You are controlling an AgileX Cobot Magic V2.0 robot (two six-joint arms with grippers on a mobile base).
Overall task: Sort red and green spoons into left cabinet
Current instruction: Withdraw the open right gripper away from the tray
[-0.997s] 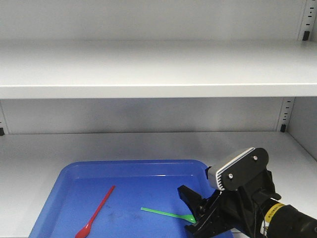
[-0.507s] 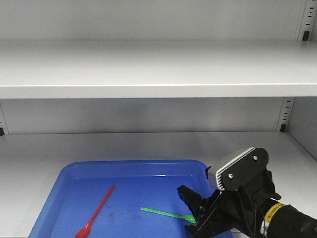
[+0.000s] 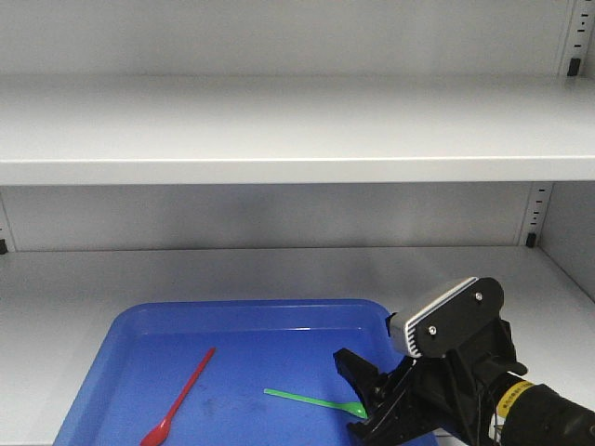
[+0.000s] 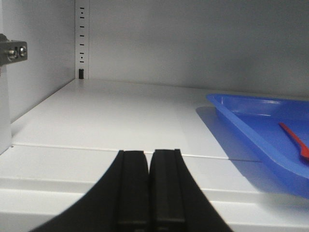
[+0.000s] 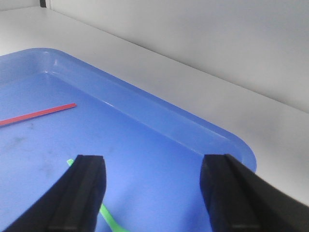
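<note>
A red spoon (image 3: pixel 179 397) lies at the left of a blue tray (image 3: pixel 251 314) on the lower shelf of the grey cabinet (image 3: pixel 279 139). A green spoon (image 3: pixel 316 402) lies at the tray's right. My right gripper (image 3: pixel 357 395) hangs open just above the green spoon's bowl end. In the right wrist view the green handle (image 5: pixel 110 219) runs between the fingers (image 5: pixel 84 188), and the red handle (image 5: pixel 38 114) lies to the left. My left gripper (image 4: pixel 149 159) is shut on nothing, in front of the bare shelf left of the tray (image 4: pixel 251 123); the red spoon (image 4: pixel 295 140) shows at the right.
A second grey shelf (image 3: pixel 297 125) spans above the tray. Slotted uprights (image 3: pixel 536 214) stand at the back right, and another upright (image 4: pixel 82 38) at the back left corner. The cabinet's side wall (image 4: pixel 34 67) closes the left.
</note>
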